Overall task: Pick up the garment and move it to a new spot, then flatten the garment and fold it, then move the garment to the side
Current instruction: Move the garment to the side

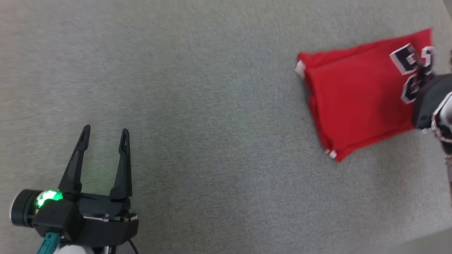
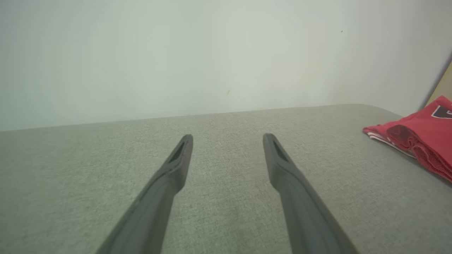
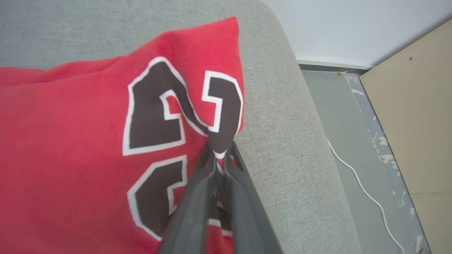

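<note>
— Right pincer (image 3: 220,151) is clamping the folded red garment's (image 3: 70,141) edge, near the grey cushion's (image 3: 282,141) rim.
— You're holding soft, light cloth — likely sagging; left pincer (image 1: 105,131) is hanging apart.

The garment (image 1: 356,95) is a red jersey with black, white-edged numerals (image 3: 155,109); it lies folded into a rough rectangle, tilted, near the right edge of the grey upholstered surface (image 1: 212,106); white trim (image 1: 300,68) shows at two corners.
</note>
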